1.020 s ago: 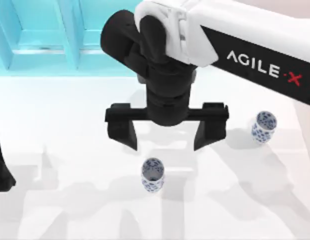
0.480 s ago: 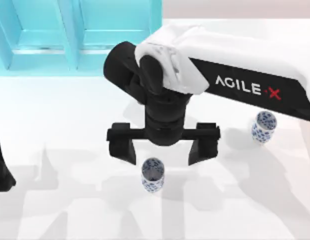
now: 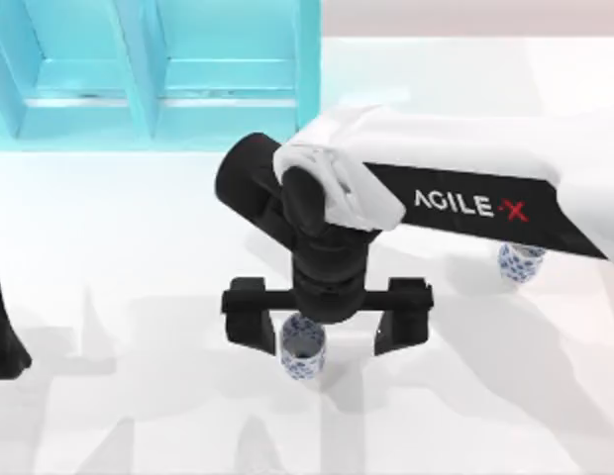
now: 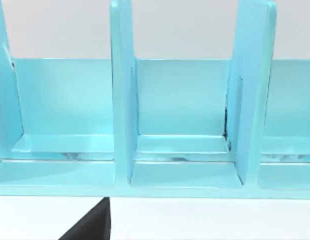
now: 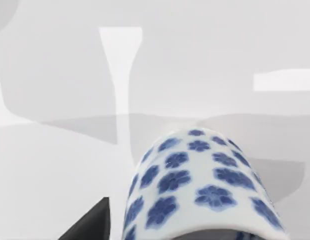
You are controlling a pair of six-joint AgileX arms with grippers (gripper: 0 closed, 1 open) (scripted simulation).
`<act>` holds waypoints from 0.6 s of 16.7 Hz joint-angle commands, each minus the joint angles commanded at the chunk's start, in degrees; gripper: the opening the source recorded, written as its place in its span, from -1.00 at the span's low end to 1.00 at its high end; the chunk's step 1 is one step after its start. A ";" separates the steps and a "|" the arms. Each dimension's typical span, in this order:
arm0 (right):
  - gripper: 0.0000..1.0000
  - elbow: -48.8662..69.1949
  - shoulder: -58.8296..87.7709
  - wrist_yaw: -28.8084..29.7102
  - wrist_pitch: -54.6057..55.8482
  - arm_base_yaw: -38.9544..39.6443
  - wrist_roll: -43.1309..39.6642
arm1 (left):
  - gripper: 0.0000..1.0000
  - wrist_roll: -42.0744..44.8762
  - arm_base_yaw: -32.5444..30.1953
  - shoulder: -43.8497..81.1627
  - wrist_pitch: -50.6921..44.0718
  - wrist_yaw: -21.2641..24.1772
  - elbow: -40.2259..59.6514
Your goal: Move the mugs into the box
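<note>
One mug (image 3: 302, 356), white with blue flowers, stands upright at the middle front of the table. My right gripper (image 3: 325, 325) hangs open over it, and the mug sits between the fingers (image 3: 250, 317), nearer the left one. In the right wrist view the mug (image 5: 200, 185) is close up beside one dark finger (image 5: 92, 226). The other mug (image 3: 521, 263) stands at the right, partly under the right arm. The light blue box (image 3: 139, 119) with its dividers lies at the back left. My left arm (image 3: 0, 341) is parked at the left edge.
The left wrist view faces the box's compartments (image 4: 182, 150), separated by upright blue dividers (image 4: 122, 100), with one dark finger (image 4: 92, 227) low in the picture. White tabletop (image 3: 139, 247) lies between the box and the mugs.
My right gripper has come forward and down, from behind the near mug to around it. It stays open. Neither mug has moved, and the left arm is still.
</note>
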 joint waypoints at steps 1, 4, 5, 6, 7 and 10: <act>1.00 0.00 0.00 0.00 0.00 0.00 0.00 | 1.00 0.00 0.00 0.00 0.00 0.00 0.00; 0.55 0.00 0.00 0.00 0.00 0.00 0.00 | 1.00 0.00 0.00 0.00 0.00 0.00 0.00; 0.40 0.00 0.00 0.00 0.00 0.00 0.00 | 1.00 0.00 0.00 0.00 0.00 0.00 0.00; 0.25 0.00 0.00 0.00 0.00 0.00 0.00 | 1.00 0.00 0.00 0.00 0.00 0.00 0.00; 0.10 0.00 0.00 0.00 0.00 0.00 0.00 | 1.00 0.00 0.00 0.00 0.00 0.00 0.00; -0.36 0.00 0.00 0.00 0.00 0.00 0.00 | 1.00 0.00 0.00 0.00 0.00 0.00 0.00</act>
